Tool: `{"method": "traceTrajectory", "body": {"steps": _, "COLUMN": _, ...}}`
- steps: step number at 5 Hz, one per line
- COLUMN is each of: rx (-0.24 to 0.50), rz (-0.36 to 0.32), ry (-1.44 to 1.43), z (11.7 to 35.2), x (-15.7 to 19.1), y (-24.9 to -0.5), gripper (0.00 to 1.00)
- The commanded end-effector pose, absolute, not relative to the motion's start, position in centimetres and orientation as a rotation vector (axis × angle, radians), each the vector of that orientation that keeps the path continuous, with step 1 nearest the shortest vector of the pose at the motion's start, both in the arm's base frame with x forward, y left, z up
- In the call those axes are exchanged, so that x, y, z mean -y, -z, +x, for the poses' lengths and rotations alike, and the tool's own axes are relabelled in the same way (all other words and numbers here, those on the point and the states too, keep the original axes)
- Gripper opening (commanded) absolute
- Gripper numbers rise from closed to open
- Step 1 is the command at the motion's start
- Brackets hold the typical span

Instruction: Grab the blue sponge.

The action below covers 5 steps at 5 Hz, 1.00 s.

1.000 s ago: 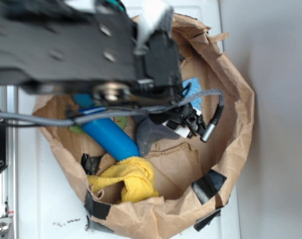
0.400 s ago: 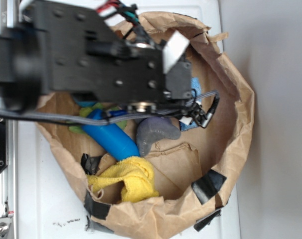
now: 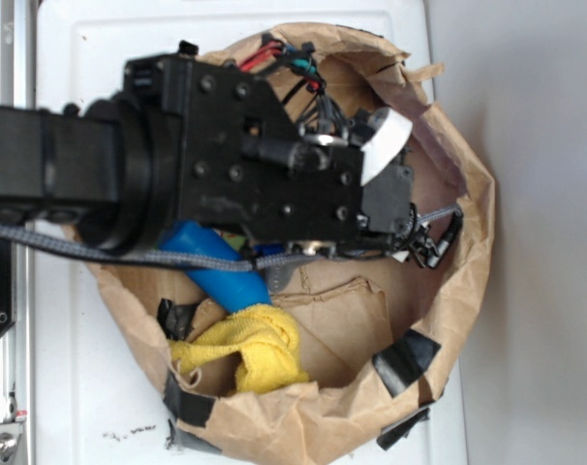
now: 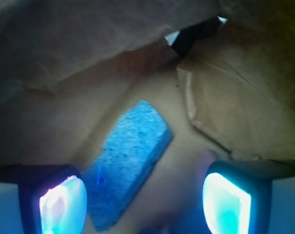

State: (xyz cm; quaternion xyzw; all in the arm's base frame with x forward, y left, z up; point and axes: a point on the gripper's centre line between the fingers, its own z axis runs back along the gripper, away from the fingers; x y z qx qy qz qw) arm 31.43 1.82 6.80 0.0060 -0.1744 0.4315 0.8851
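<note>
Jaws spread wide, the gripper (image 4: pixel 145 202) hovers inside the paper bag (image 4: pixel 235 97) over the blue sponge (image 4: pixel 128 163), lying left of centre, apparently needing to descend.

Exterior: arm (image 3: pixel 226 174) hid the blue sponge and most of the paper bowl's (image 3: pixel 468 242) floor. Blue cylinder (image 3: pixel 221 276) showed only its lower end. Wrist: sponge (image 4: pixel 130 161) soft-focus, lower corner just inside frame; gripper (image 4: pixel 145 200) fingertips cropped at the bottom edge.
</note>
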Motion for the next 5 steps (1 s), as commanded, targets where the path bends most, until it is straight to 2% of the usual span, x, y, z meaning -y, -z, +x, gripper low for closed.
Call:
{"method": "traceTrajectory", "body": {"steps": 1, "rx": 0.436, "rz": -0.059, "ry": -0.901, "z": 32.8, "x": -1.2, "y": -9.5, "gripper": 1.00}}
{"method": "traceTrajectory", "body": {"steps": 3, "rx": 0.435, "rz": -0.057, "ry": -0.901, "z": 33.0, "x": -0.7, "y": -9.1, "gripper": 1.00}}
{"method": "traceTrajectory", "body": {"steps": 4, "rx": 0.490, "rz": -0.059, "ry": -0.855, "z": 32.9, "x": -0.5, "y": -8.6, "gripper": 1.00}}
{"method": "traceTrajectory", "body": {"steps": 5, "rx": 0.497, "rz": -0.046, "ry": -0.841, "z": 32.8, "x": -0.5, "y": -7.9, "gripper": 1.00}}
